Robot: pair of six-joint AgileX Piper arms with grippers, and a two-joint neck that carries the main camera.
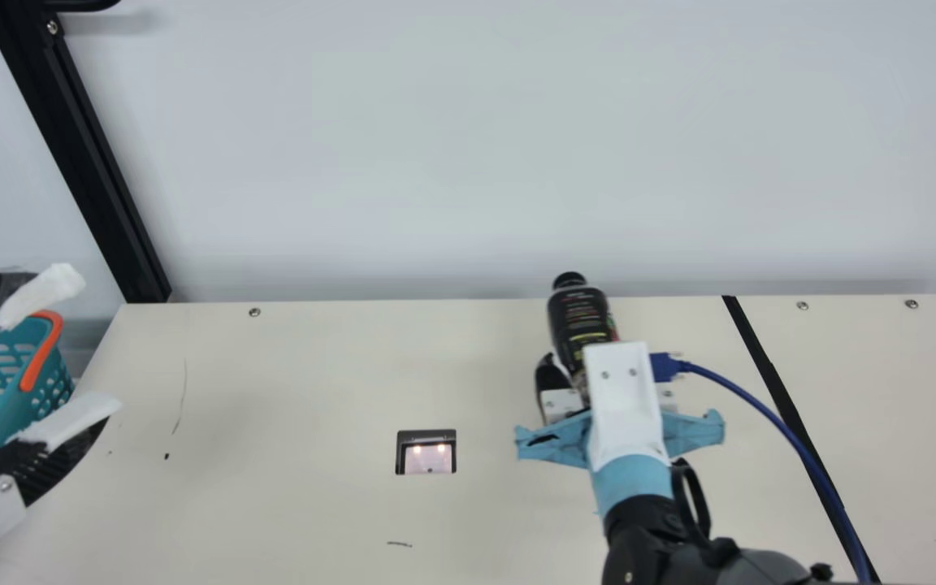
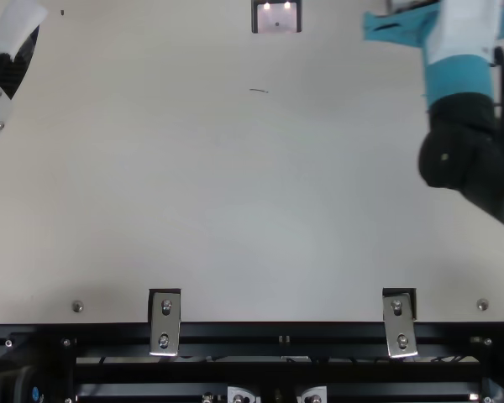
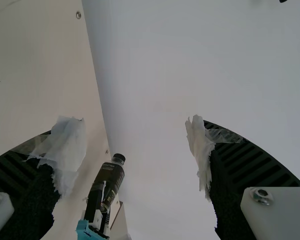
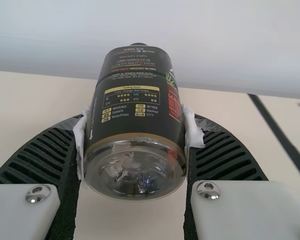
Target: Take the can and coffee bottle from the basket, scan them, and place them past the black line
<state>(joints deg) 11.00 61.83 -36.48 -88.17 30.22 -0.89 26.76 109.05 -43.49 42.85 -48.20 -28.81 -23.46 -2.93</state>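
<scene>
R gripper (image 4: 136,122) clenched on coffee btl (image 1: 578,313), wrapped tips on either side nr the base, cap end pointing away from the wrist; main view puts btl betw. scanner window (image 1: 427,457) and black line (image 1: 769,366), short of the latter. L gripper (image 3: 134,125) spread, nothing betw. its fingers, nr basket (image 1: 9,406). Step, my guess: btl scan or carry to line; can't confirm a read. Risks: (1) hold is close to base w/ most of btl's length beyond the pads, so a quick swing may pivot it or let it slip; (2) loose-edged white wrap (image 4: 193,131) could creep or snag, costing grip or tugging btl on release; (3) if code faces away from window, no read, so a re-turn is reqd; (4) early release leaves btl short of line, and a tilted set-down on its base edge may topple/roll it; (5) blue cable (image 1: 760,410) arcs over line, poss. catching on btl during placement.
</scene>
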